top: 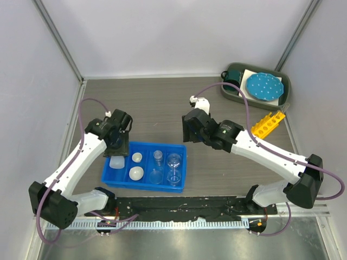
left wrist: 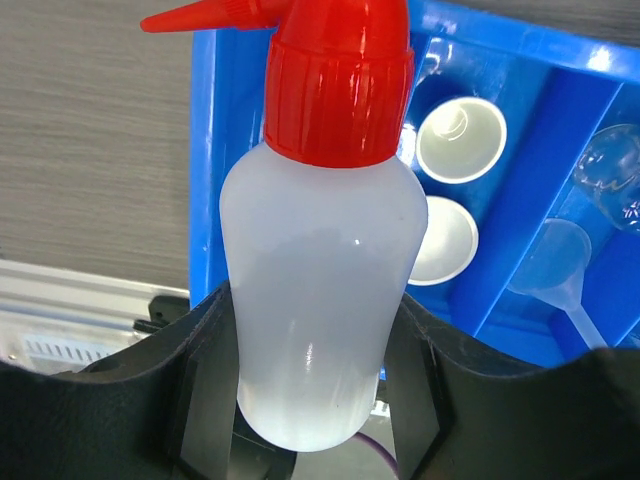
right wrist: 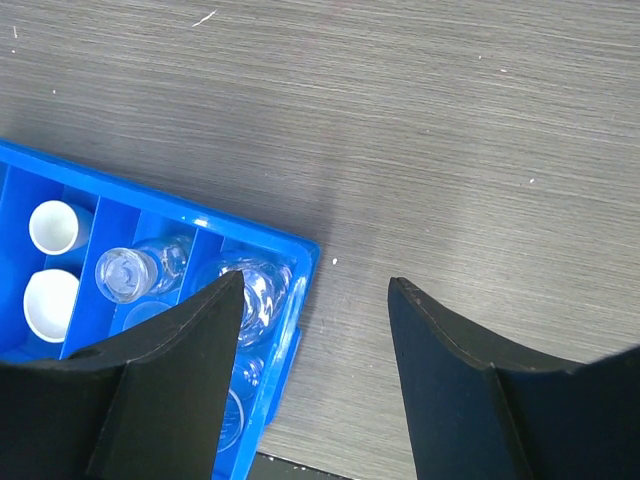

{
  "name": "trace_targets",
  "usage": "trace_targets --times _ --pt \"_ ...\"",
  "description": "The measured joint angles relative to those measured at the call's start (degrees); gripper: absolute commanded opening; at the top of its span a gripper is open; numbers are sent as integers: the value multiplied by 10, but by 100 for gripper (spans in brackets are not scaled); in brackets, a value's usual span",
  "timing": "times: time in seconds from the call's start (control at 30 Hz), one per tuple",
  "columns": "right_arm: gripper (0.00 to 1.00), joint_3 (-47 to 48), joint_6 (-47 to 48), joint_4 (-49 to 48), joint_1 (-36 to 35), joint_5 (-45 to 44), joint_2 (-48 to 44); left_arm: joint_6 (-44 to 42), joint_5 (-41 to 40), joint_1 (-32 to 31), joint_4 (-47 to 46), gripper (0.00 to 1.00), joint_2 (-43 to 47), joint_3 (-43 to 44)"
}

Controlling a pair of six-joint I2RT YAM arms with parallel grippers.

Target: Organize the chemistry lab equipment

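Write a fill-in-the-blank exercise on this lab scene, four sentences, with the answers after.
1. The left gripper is shut on the squeeze bottle, whose cap is ____.
2. The right gripper is open and holds ____.
3. The white dishes lie inside a tray coloured ____.
4. The holed tube rack is coloured ____.
Missing words: red; nothing; blue; yellow.

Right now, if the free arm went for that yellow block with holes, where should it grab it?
Probably mid-length on the yellow rack, coming straight down, one finger on each long side. It is a long narrow block lying flat and slanted, holes up, so its width suits the open right gripper. Its far end sits close to the grey tray.
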State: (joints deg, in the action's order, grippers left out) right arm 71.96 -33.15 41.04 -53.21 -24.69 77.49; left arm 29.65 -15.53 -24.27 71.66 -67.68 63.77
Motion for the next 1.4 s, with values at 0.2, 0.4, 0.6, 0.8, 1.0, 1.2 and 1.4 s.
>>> trace_targets --times 0.2,0.4,0.6,0.8,1.0,1.2,1.4 --pt "65 8 -10 8 -14 -16 0 31 6 0 12 58 4 -19" --pt "65 4 -17 4 -30 -23 0 43 7 0 13 62 -2 -41" --pt "65 -11 -17 -7 -33 -21 0 44 5 0 10 62 -43 -41" --pt "65 -17 -16 -22 -33 -9 0 42 2 0 8 63 -83 -41" --pt "65 -25 -12 -38 -33 -1 0 40 -1 0 6 68 -112 -41" --pt "65 -26 -10 -47 -33 -1 2 37 -2 0 5 74 -136 -41" --pt "65 -31 -10 -50 -33 -1 2 36 -5 0 6 78 -137 -39"
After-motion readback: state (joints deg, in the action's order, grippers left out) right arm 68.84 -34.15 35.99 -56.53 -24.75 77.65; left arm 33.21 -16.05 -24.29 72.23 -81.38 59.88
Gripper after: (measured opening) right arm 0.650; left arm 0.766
